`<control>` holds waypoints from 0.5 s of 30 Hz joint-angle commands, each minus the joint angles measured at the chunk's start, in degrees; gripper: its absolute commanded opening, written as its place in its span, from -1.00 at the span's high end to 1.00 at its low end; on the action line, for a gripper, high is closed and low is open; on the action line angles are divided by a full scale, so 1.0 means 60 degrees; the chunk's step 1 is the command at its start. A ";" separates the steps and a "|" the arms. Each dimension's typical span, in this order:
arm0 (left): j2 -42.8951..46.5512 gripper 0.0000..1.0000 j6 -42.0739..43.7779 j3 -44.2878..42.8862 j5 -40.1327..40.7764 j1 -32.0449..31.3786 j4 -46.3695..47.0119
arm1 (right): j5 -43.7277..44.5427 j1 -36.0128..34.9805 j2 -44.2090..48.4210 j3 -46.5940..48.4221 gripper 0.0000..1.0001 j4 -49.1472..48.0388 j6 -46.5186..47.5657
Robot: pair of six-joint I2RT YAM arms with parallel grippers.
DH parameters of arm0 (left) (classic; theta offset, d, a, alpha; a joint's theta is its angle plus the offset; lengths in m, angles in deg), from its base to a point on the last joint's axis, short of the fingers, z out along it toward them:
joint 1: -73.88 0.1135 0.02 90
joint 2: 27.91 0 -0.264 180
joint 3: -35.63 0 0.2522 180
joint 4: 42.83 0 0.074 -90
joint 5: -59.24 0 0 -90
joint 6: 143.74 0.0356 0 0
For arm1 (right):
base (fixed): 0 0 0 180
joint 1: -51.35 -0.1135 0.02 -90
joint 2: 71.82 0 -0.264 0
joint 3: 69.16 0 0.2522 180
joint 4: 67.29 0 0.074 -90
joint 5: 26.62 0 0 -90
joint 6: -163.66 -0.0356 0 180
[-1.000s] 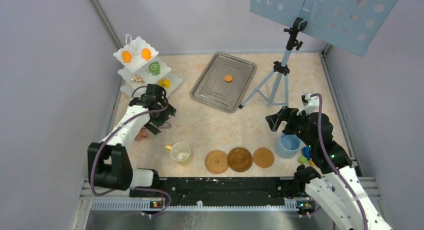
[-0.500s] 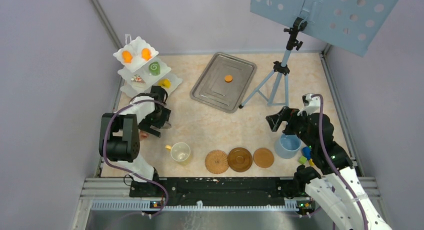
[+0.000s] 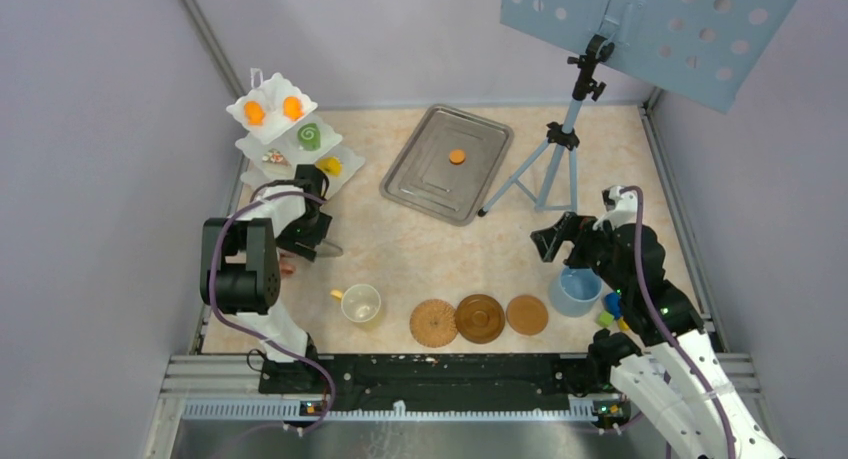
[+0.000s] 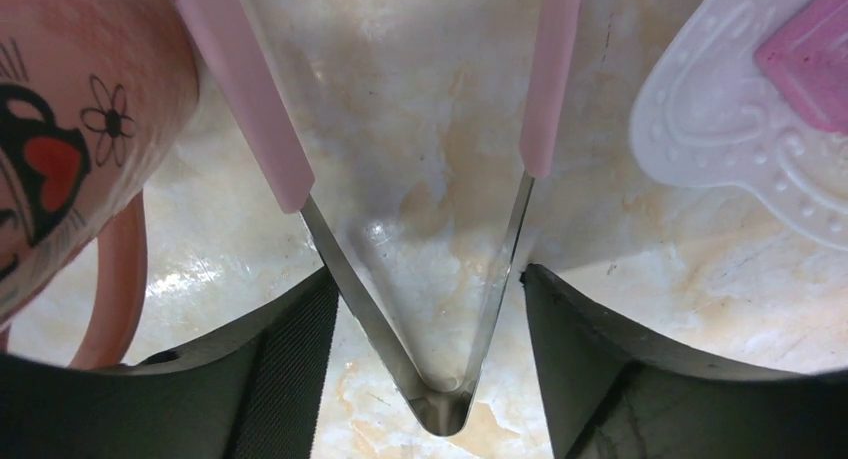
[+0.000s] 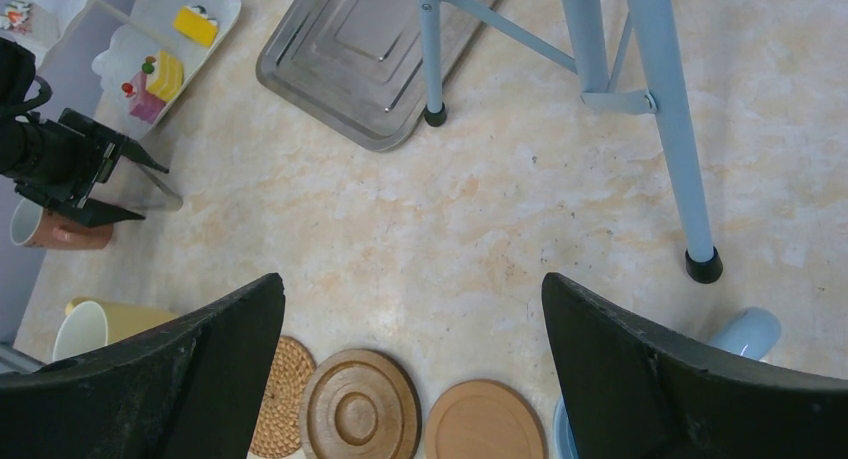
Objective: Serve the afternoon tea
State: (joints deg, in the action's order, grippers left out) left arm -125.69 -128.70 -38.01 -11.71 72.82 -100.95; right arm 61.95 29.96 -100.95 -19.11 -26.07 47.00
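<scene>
Left gripper first: narrowed from the full spread of a second ago, black fingers now closing on the two metal arms of the pink tongs from both sides. Hinge end toward the wrist, pink tips pointing away over the table.

Pink mug just left of the tongs; bottom tier of the white three-tier stand just right, pink slice on it.

From above: left arm lowered, elbow swung away from the left wall since a second ago, wrist drawn slightly nearer that wall, just in front of the stand.

On the stand, unmoved: two orange biscuits on top, green swirl roll below them, yellow wedge lowest.

Further right, same places as before: yellow cup; three brown coasters in a row near the front edge; steel tray carrying a lone biscuit; blue tripod.

Right gripper spread wide, nothing between the jaws, hovering over the table just behind the blue cup. No shift there across the second.
</scene>
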 commanded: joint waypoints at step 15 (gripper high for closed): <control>0.1490 -0.03 0.1112 -0.0377 0.1417 0.0588 0.0043 | 0.0005 -0.0099 0.0150 0.0090 -0.96 -0.0222 -0.0054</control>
State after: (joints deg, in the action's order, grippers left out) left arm -122.45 -124.00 -38.01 -6.86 75.71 -100.19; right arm 61.97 29.96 -100.68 -19.11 -26.05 47.00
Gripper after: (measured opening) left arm 0.529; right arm 0.980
